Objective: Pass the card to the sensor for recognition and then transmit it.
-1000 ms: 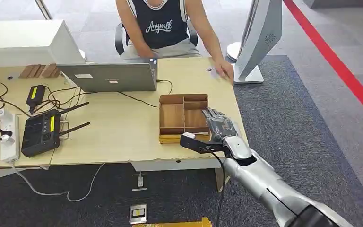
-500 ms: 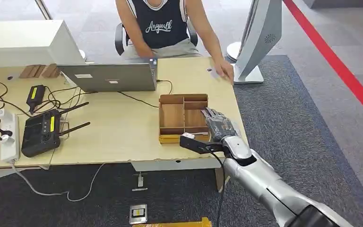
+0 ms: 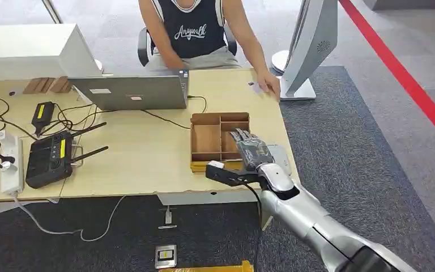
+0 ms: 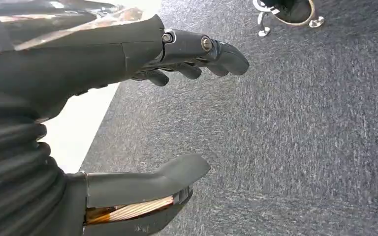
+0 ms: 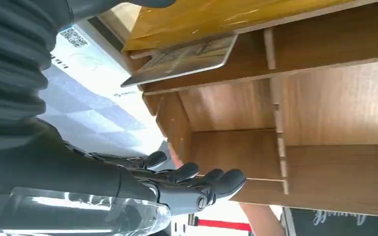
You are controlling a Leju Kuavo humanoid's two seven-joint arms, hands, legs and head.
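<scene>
Right now the right hand [image 3: 252, 150] hovers over the wooden tray [image 3: 207, 139], above its right-hand compartments, fingers stretched forward and a little apart, holding nothing. In the right wrist view the same hand [image 5: 177, 182] has its dark fingertips [image 5: 229, 179] just above a tray divider, not touching the wood. The card [image 5: 182, 61] lies aslant in a compartment of the tray, clear of those fingers, on the thumb's side of the hand. Just outside the tray on that side, a flat white device [image 5: 78, 54] with a printed square code lies on the desk [image 3: 147, 153]; in the head view it shows as a pale patch [image 3: 281, 156] right of the tray, partly under the wrist.

The left hand [image 4: 54, 83] hangs over grey carpet [image 4: 300, 123], thumb and fingers well apart, with nothing between them.

Behind the tray, a dark cable runs to an open grey laptop [image 3: 130, 92]. Far left of the tray sit a black router [image 3: 49, 158] with antennas and a white power strip [image 3: 11, 164] among tangled leads. Beyond the tray, at the desk's far right corner, a seated person [image 3: 192, 28] rests a hand [image 3: 269, 84] beside a small white card [image 3: 254, 86], close to a white stand [image 3: 311, 45].
</scene>
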